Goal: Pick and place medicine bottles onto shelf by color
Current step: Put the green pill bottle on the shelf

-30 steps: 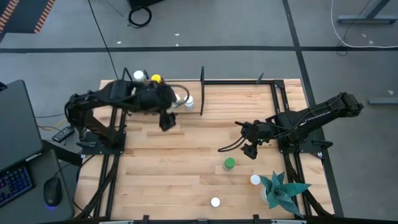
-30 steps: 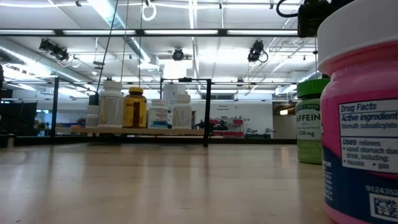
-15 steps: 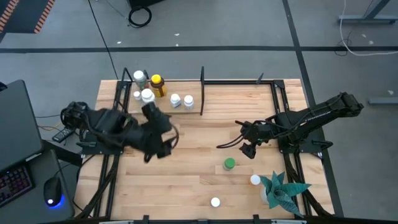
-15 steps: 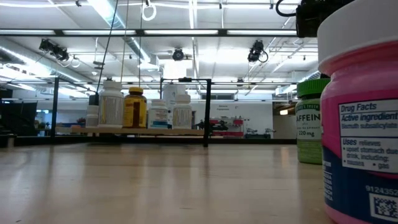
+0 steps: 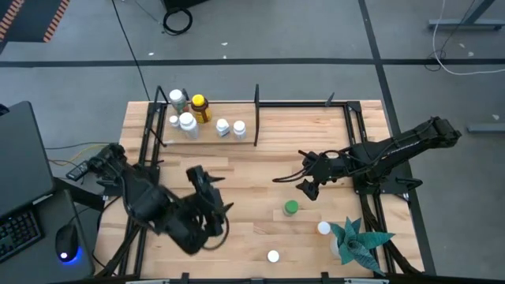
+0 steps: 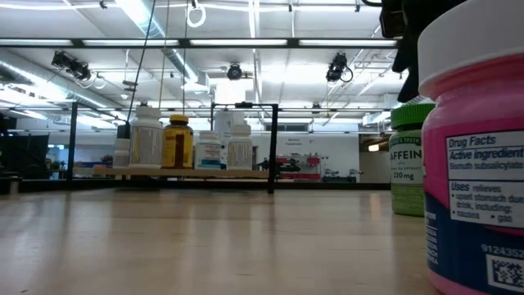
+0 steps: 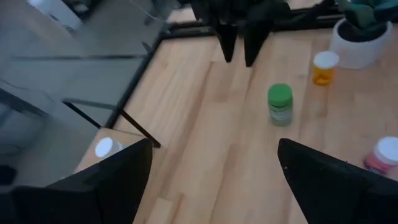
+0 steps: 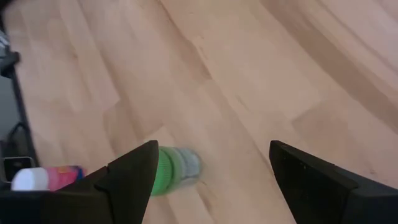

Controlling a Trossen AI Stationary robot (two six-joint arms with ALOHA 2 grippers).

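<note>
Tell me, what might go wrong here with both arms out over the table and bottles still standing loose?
Both open tools face the same green-capped bottle: the right tool hovers just above it, while the left tool points at it, so the arms might collide. A slightly off-centre grip could tip that upright bottle. The left arm may also knock the pink bottle with the white cap, standing loose on the table.

The pink plastic bottle with white cap [image 6: 479, 164] reads "Drug Facts, Active ingredient"; the green-capped bottle [image 6: 408, 160] reads "120 mg".
</note>
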